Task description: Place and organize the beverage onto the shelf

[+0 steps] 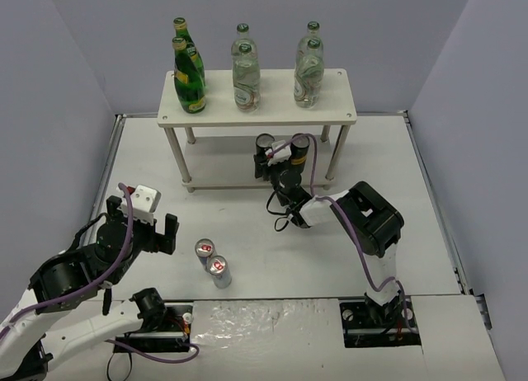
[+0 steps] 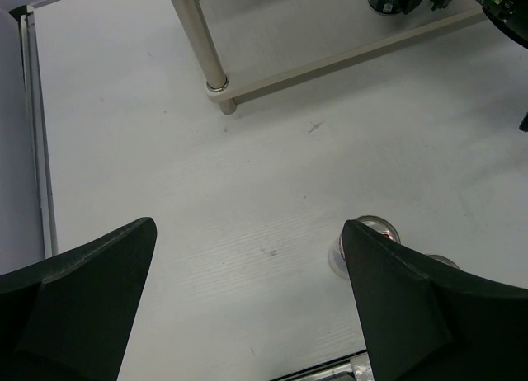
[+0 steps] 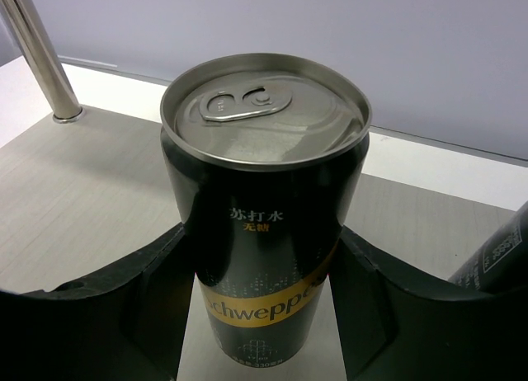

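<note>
**A:** ok so what's happening at the near edge of the desk [image 1: 429,232]?

**B:** the left pincer [image 1: 142,226] hangs by the near-left corner. It's spread wide with nothing in it. Just to its right, close to the near edge and left of the middle, two silver cans [image 1: 213,261] stand upright right next to each other. In the left wrist view one of them peeks out beside the right finger.

**A:** and the other arm?

**B:** the right pincer [image 1: 266,156] is reached in under the shelf [image 1: 176,154], which sits along the far edge around the middle. It's clamped on a black can [image 3: 264,224], one finger pressed to each side. The can stands upright on the lower board [image 3: 74,208]. A second black can [image 1: 299,152] stands just to the right on the same board, not touching the first.

**A:** what about the top board [image 1: 272,113]?

**B:** six bottles, all upright. Two green bottles [image 1: 189,84] are at the left end, one behind the other. Then there are four clear bottles [image 1: 246,82] in two pairs, one pair mid-board and one at the right end, each pair front-and-back too.
</note>
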Motion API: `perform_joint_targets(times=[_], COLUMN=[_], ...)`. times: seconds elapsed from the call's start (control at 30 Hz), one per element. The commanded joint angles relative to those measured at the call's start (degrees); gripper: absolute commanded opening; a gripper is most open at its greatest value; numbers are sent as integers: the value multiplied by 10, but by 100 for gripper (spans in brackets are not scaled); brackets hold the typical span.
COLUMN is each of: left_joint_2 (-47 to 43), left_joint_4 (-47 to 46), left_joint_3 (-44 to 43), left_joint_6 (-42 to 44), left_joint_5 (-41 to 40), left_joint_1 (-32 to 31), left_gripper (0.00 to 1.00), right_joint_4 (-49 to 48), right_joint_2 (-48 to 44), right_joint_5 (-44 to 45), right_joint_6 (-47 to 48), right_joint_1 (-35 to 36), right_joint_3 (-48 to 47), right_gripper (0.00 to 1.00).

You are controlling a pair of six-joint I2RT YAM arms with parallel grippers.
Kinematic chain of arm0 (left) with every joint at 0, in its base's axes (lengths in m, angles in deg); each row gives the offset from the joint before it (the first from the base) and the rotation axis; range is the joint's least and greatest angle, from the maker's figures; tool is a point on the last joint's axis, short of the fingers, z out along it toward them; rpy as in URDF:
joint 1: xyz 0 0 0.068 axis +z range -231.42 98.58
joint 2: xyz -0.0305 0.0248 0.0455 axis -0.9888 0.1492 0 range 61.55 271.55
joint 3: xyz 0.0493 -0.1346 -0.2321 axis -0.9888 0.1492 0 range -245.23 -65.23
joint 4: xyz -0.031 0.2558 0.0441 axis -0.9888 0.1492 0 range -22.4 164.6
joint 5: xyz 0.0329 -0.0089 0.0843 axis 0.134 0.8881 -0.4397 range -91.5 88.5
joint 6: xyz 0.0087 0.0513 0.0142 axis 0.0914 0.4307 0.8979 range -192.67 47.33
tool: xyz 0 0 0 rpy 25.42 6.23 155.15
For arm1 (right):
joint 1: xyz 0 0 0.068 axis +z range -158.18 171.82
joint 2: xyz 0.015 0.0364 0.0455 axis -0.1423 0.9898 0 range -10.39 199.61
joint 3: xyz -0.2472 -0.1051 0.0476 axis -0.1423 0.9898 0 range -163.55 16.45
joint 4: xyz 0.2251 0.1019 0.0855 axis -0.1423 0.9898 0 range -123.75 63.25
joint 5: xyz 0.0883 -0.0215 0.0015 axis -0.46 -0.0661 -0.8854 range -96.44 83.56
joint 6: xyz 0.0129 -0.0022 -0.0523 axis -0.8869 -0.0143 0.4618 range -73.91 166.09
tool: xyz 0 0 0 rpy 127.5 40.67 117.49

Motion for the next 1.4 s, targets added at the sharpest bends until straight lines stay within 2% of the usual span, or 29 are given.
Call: perform_joint_targets(times=[0.0, 0.03, 0.07, 0.13, 0.3, 0.5, 0.63, 0.8, 0.97, 1.07, 1.1, 1.23, 1.37], left_joint_2=[0, 1, 1, 0, -6, 18, 66, 135, 178, 184, 190, 247, 334], left_joint_4=[-22, -22, -22, -19, -23, -25, 7, 39, 52, 58, 63, 112, 221], left_joint_3=[-6, -5, -5, -2, 1, 2, -28, -51, -39, -4, 7, -14, -54], left_joint_6=[-9, -11, -16, -18, -24, -46, -113, -216, -334, -398, -413, -523, -631], left_joint_5=[3, 1, -1, -3, -3, -11, -27, 18, 56, 25, 17, 6, 4], left_joint_1=[0, 0, 0, 0, 0, 1, 1, 0, -2, -6, -6, -4, -7], left_gripper=[94, 94, 94, 94, 94, 94, 94, 94, 94, 94, 94, 94, 94], right_joint_4=[-136, -133, -134, -134, -133, -108, -101, -59, 109, 210, 271, 352, 388], right_joint_2=[11, 6, 2, -14, -36, -73, -102, -183, -325, -413, -449, -516, -567], right_joint_5=[30, 33, 33, 18, -9, -13, 39, 101, 190, 197, 198, 206, 212], right_joint_6=[6, 6, 1, -1, -1, 0, 16, 17, 1, -40, -66, -99, -110], right_joint_1=[-5, -5, -5, -1, 5, 25, 43, 78, 143, 153, 153, 153, 153], right_joint_3=[-9, -7, -3, 8, 25, 43, 69, 121, 169, 189, 189, 190, 204], right_gripper=[51, 75, 81, 89, 100, 100, 100, 100, 100, 100, 100, 100, 100])
